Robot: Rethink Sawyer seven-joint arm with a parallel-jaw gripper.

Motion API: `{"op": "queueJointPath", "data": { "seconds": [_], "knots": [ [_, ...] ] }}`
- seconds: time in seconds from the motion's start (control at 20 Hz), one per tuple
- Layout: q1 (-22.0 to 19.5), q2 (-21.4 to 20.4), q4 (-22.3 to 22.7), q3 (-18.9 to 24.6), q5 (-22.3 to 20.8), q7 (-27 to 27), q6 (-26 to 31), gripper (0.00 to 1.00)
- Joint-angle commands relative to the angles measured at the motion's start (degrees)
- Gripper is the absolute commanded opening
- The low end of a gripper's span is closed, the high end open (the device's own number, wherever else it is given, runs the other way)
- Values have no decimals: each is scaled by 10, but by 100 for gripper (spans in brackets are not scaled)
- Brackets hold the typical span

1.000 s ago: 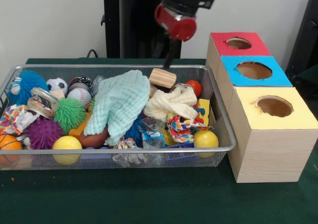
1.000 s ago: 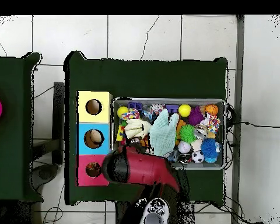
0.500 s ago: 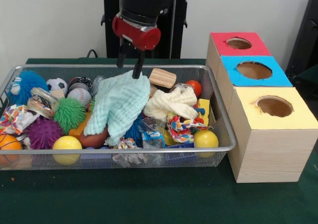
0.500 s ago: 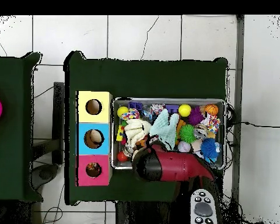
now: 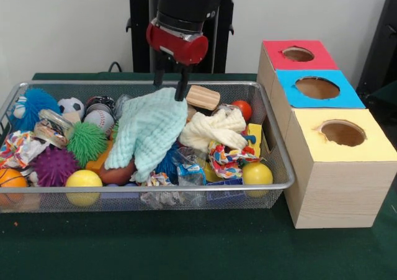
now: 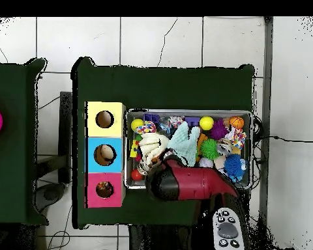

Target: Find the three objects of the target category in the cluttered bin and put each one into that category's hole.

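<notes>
The wire mesh bin (image 5: 155,187) is full of clutter. My gripper (image 5: 170,87) is open at the bin's back middle. Its two dark fingers (image 5: 182,89) stand apart at the top edge of a mint green cloth (image 5: 149,128), with nothing held. No plush animal toy shows; the cloths and other toys cover whatever lies beneath. The red-surrounded hole (image 5: 298,54) is in the far box at the right, and nothing shows in it from the front. In the overhead view my red arm (image 6: 185,185) covers the gripper and part of the bin (image 6: 185,112); the red box (image 6: 104,189) lies left of it.
A wooden block (image 5: 203,97) and a cream cloth (image 5: 214,128) lie right of the gripper. Spiky balls (image 5: 87,142), rope toys (image 5: 226,159), sport balls (image 5: 98,120) and yellow balls (image 5: 257,173) fill the bin. The blue hole (image 5: 317,87) and yellow hole (image 5: 342,133) follow the red one.
My arm swung from near the red box to the bin's back middle. Over the last half second the gripper shifted a little right and lower onto the mint cloth's top edge.
</notes>
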Motion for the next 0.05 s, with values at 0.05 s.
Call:
{"op": "queueJointPath", "data": {
  "seconds": [0.05],
  "knots": [
    [-26, -2, 27, 67, -9, -49, 51, 100]
  ]
}}
